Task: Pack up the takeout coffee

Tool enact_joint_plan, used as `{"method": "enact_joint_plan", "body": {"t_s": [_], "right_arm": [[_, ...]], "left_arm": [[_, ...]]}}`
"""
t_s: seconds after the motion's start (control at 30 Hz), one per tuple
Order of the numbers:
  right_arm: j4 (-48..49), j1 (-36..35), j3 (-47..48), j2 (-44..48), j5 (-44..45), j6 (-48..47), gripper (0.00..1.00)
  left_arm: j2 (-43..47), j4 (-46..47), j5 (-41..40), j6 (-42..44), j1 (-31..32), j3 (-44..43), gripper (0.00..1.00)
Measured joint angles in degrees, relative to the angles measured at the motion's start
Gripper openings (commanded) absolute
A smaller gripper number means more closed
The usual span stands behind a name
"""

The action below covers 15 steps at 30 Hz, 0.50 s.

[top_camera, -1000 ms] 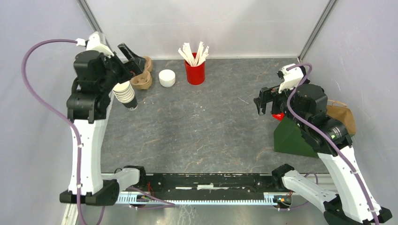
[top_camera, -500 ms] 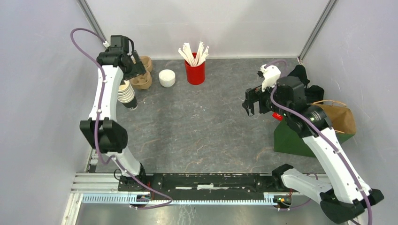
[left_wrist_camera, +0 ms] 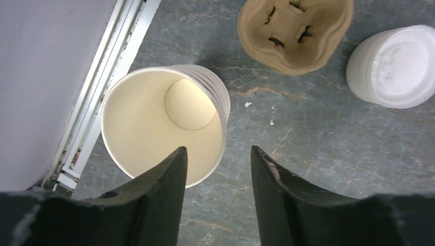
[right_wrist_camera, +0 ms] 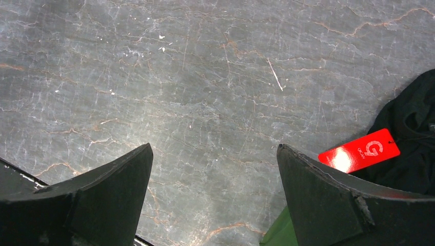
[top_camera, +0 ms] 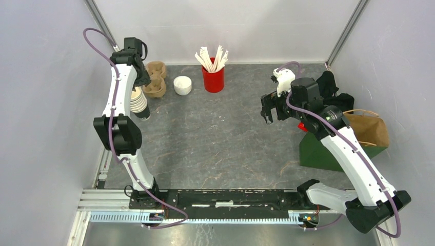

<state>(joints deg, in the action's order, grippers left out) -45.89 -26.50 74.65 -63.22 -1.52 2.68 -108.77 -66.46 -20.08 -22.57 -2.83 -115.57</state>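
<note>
**Left jaws astride the cup stack, right jaws wide over bare table**

We see the left arm (top_camera: pixel 117 97) bent at the elbow close to the left wall. Its forearm reaches to the back left corner and the wrist turns down there. The left gripper (left_wrist_camera: pixel 218 149) looks down at a slant on the cup stack (left_wrist_camera: pixel 164 123). Its fingers stand partly apart, one tip over the top cup's cream inside and the other over the table outside it, with the near rim between them. Nothing is pinched, and we cannot tell whether either tip touches the rim. Beyond the stack lies the carrier (left_wrist_camera: pixel 295 33), and right of that the lids (left_wrist_camera: pixel 397 66), both apart from the cups.

Farther right, by the back wall, the red holder (top_camera: pixel 213 79) stands upright with white sticks in it.

The right arm (top_camera: pixel 349 154) rises from the near right corner and leans inward over the table's right half. The right gripper (right_wrist_camera: pixel 214 148) hangs with its jaws spread wide and nothing between them. Right of it lie a black cloth (right_wrist_camera: pixel 410 118) with a red tag (right_wrist_camera: pixel 359 149) and an open paper bag, green outside (top_camera: pixel 320 151) and brown inside (top_camera: pixel 369 128).

The table (right_wrist_camera: pixel 205 77) is dark grey with rust-coloured veins. Pale walls close it in on three sides, and a metal rail (left_wrist_camera: pixel 102 97) runs along its left edge. No view shows the lidded cups, so we cannot tell where they are.
</note>
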Motion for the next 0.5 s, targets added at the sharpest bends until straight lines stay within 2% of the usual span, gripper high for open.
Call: {"method": "enact_joint_plan", "body": {"t_s": [0.2,0.5], "right_arm": [[0.4,0.0,0.0,0.0,0.0,0.0,0.98],[1.2,0.0,0.0,0.0,-0.3,0.0,0.98]], "left_arm": [[-1.3,-0.5,-1.5,1.2,-0.1,0.0,0.41],[-1.8,-0.7,-2.3,1.6,-0.4,-1.2,0.33]]}}
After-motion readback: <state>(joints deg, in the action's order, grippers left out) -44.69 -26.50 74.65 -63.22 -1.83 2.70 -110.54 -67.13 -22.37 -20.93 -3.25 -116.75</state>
